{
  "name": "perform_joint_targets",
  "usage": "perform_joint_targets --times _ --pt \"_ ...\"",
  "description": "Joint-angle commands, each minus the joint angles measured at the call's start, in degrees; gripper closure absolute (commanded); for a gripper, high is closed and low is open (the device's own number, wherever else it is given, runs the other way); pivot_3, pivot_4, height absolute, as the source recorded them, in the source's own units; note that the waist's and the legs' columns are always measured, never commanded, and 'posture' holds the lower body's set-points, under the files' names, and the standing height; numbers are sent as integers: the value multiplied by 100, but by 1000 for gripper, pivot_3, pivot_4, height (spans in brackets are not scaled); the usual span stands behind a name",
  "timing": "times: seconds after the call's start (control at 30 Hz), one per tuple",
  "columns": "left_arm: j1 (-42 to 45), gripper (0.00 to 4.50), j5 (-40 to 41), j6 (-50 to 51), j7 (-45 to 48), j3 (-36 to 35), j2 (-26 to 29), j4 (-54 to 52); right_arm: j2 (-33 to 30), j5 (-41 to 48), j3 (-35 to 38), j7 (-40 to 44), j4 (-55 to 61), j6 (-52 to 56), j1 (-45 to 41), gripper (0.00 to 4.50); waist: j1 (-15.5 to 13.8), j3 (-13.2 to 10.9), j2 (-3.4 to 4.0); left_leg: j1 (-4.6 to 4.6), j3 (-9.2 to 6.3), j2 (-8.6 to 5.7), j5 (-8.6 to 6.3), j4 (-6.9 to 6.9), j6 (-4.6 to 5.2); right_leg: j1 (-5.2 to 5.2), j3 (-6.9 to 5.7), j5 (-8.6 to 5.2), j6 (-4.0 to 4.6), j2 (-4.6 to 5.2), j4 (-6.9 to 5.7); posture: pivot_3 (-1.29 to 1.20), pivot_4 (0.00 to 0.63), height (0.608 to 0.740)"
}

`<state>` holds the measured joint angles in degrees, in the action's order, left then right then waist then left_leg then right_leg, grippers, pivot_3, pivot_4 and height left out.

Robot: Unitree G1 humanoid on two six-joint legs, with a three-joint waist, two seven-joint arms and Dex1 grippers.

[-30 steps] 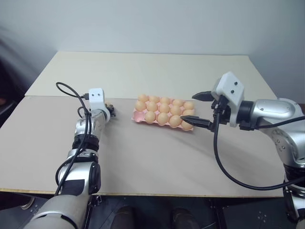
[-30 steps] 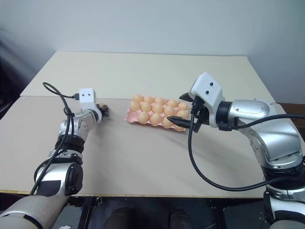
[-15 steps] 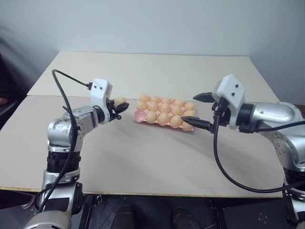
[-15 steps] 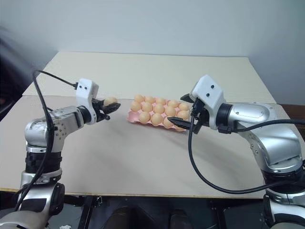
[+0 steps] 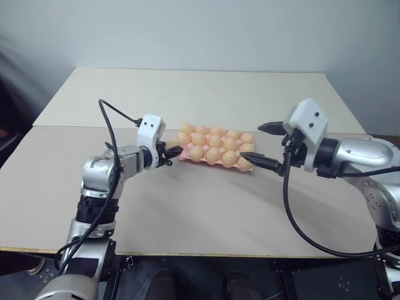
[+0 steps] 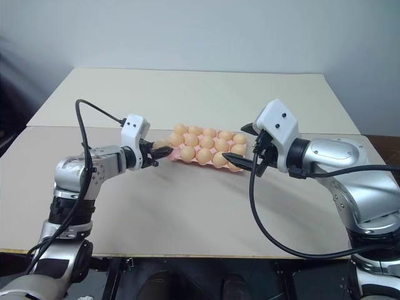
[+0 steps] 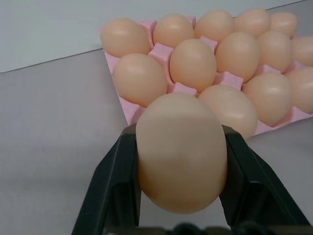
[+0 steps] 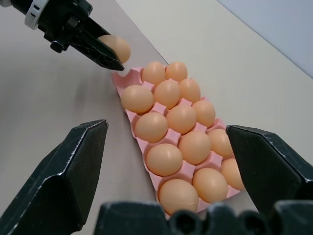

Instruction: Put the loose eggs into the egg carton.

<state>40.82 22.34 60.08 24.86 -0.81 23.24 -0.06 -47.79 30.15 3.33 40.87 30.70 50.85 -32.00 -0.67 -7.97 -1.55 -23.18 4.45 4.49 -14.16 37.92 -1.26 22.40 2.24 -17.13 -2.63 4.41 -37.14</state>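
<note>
Left tool (image 6: 159,152) grips 1 egg (image 7: 181,152) at frame centre beside the egg carton (image 8: 128,102); misaligned release could roll it off. Right tool (image 8: 166,161) gapes empty.

The left pincer (image 6: 159,154) holds an egg (image 6: 161,146) beside the egg carton (image 6: 170,154), while the right pincer (image 6: 237,145) gapes wide.

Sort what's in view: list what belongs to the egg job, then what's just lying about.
Job:
- egg held in the left gripper
- egg carton, one corner cup free
- right gripper, fingers open

Lying about:
- nothing but the table
</note>
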Motion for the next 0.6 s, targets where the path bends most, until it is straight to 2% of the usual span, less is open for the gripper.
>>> perform_joint_targets --times 0.03,0.27,0.53,0.6 --pt "144 2818 -121 -165 -100 35 -72 -19 -76 57 203 -61 185 23 1 0 -1 0 0 -2 0 0 0 0 0 0 0 0 0 1 0 0 150 740" --pt "158 2827 -263 -178 -64 163 -88 7 -69 120 213 -105 228 33 48 0 2 0 0 0 0 -1 0 0 0 0 0 0 0 0 0 0 150 740" --pt "228 117 -367 -190 -141 148 -152 79 -29 187 229 -167 313 80 98 0 -1 0 0 -2 -1 0 0 0 0 0 -1 0 0 0 -1 0 150 740" --pt "245 39 -372 -215 -155 87 -139 74 -35 202 229 -177 312 80 99 0 -1 0 0 -2 -1 -1 0 0 0 0 -1 0 0 1 0 0 150 740"
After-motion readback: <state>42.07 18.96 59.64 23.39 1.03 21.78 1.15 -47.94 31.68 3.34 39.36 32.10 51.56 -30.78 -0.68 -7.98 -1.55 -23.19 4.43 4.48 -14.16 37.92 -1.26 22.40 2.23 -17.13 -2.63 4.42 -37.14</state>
